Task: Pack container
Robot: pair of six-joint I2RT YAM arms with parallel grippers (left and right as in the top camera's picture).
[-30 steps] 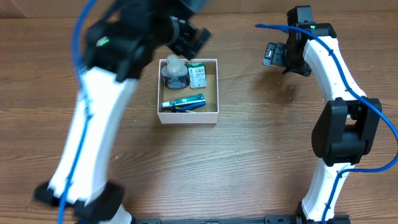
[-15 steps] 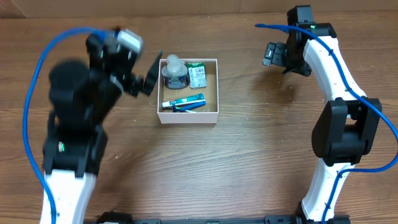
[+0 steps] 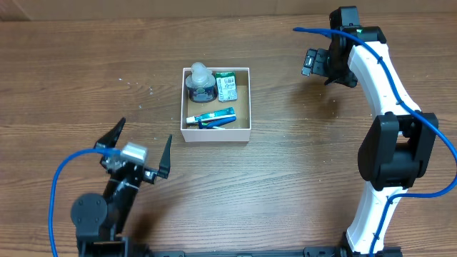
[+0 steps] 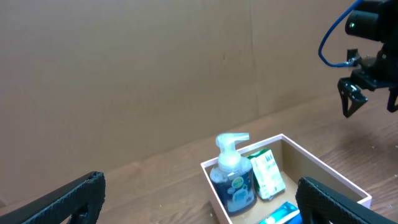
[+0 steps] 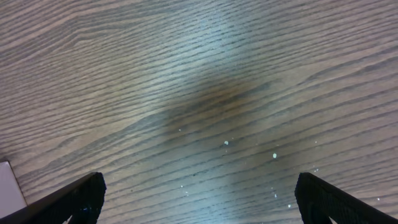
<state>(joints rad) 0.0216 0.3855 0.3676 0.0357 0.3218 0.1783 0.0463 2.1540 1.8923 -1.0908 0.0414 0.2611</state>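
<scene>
The container (image 3: 243, 131) is a square white-walled box with a brown floor at the table's middle back. It holds a blue soap pump bottle (image 3: 201, 83), a green-and-white carton (image 3: 227, 86) and a blue tube (image 3: 212, 118). The left wrist view shows the container (image 4: 314, 158), the bottle (image 4: 232, 180) and the carton (image 4: 268, 175). My left gripper (image 3: 141, 150) is open and empty, at the front left, apart from the container. My right gripper (image 3: 312, 63) is open and empty at the back right over bare wood (image 5: 205, 124).
The wooden table (image 3: 300, 171) lies all around the container. A brown cardboard wall (image 4: 155, 68) stands behind the table. The right arm (image 3: 385, 93) runs along the right side. A white corner (image 5: 9, 186) shows at the left edge of the right wrist view.
My left arm has swung away from the container's back left, down to the table's front left, gripper open and empty. The right arm has not moved.
</scene>
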